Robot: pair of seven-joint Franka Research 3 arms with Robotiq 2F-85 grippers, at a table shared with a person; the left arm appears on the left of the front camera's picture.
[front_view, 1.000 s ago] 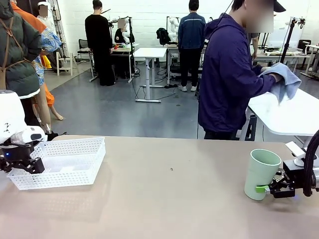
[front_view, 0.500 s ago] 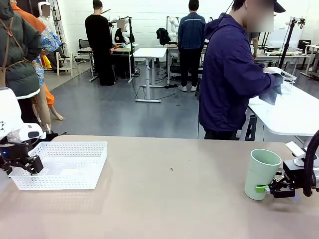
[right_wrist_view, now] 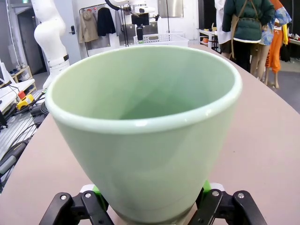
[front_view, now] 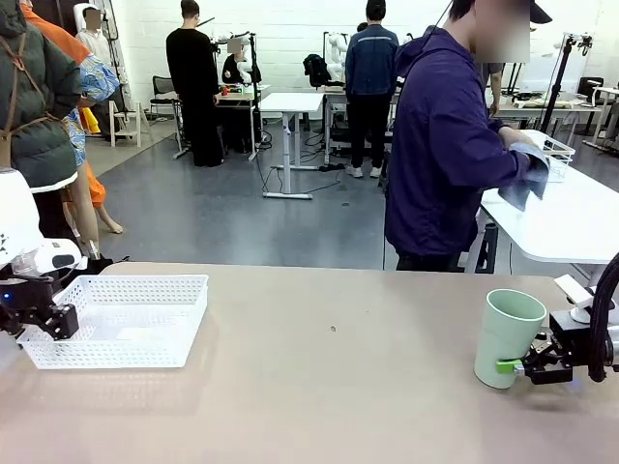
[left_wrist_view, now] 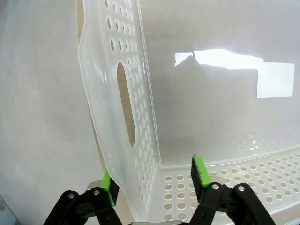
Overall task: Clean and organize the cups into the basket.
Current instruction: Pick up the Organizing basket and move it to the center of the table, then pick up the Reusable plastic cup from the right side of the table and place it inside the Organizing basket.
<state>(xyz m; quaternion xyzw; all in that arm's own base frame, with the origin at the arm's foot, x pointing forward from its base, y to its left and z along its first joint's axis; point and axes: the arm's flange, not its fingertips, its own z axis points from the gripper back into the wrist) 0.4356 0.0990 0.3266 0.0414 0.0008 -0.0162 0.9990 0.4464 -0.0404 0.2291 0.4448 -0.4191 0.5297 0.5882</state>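
Observation:
A pale mint green cup (front_view: pixel 508 338) stands upright on the tan table at the right. My right gripper (front_view: pixel 527 367) is shut on its lower part. The right wrist view shows the cup (right_wrist_view: pixel 145 117) between the green pads (right_wrist_view: pixel 206 187), with the gripper (right_wrist_view: pixel 152 199) low at its base. The white lattice basket (front_view: pixel 126 290) sits flat at the table's left. My left gripper (front_view: pixel 44 321) is at its left end. In the left wrist view its jaws (left_wrist_view: pixel 153 180) straddle the basket's perforated side wall (left_wrist_view: pixel 122 103), one pad outside and one inside, with a gap to the inner pad.
A person in a dark blue jacket (front_view: pixel 445 145) stands beyond the far edge, turned to a white side table (front_view: pixel 571 222) and holding a grey cloth (front_view: pixel 527 184). Bare tan tabletop (front_view: pixel 329 387) lies between basket and cup.
The basket, tilted and skewed a second ago, now lies flat and square. My left gripper's jaws have narrowed around its wall. The person's cloth has moved; the cup and right arm are still.

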